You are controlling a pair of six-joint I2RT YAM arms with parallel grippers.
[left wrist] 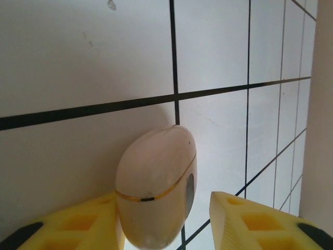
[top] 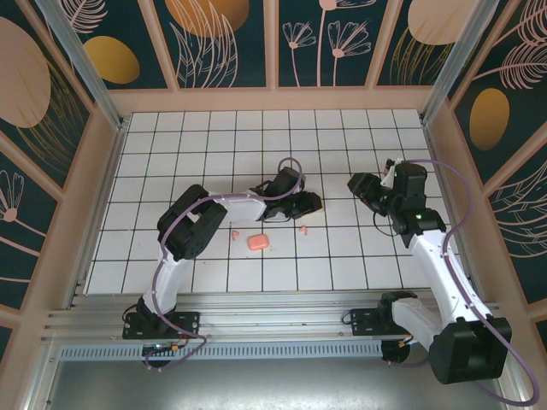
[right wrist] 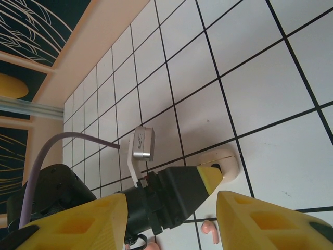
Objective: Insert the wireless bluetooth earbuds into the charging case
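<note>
Seemingly the case-handling step: the left gripper (left wrist: 165, 205) straddles a closed pale oval case (left wrist: 156, 182) at table centre, jaws parted, one finger clear of it, so nothing is clamped. To its right the right gripper (right wrist: 174, 200) hangs open and empty. Two earbuds (top: 303, 229) lie just nearer, either side of a coral-pink box (top: 257, 243). Next, I judge, the lid needs opening.
</note>
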